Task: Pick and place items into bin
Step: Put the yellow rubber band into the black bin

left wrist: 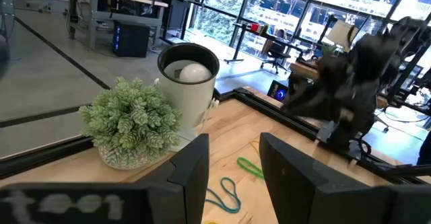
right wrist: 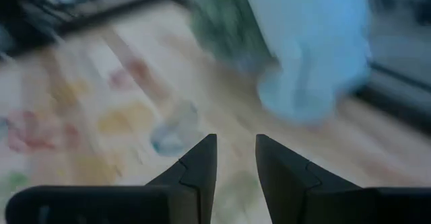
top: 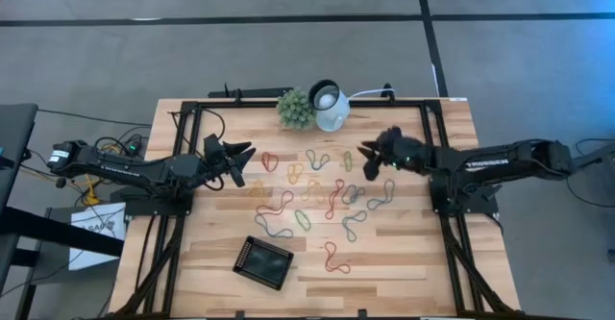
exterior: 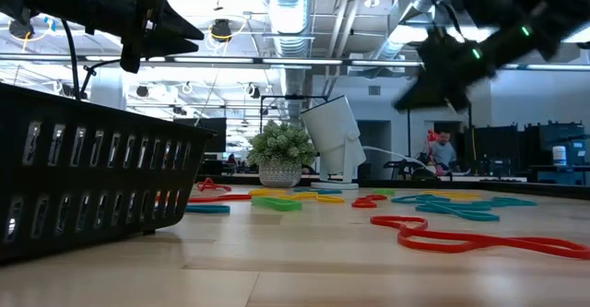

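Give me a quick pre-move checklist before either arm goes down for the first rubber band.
1. Left gripper empty, fingers apart: ok.
2. Right gripper empty, fingers apart: ok.
3. Bin on the table's near side, away from both arms, unobstructed: ok.
4. Bin contents: looks empty in the high view, so nothing placed yet: ok.
5. Rubber bands scattered between the arms, most lying apart, so a single clean pick is possible: ok.
6. Plant and white lamp stand at the far edge near both grippers; clearance for the descent: cannot tell.
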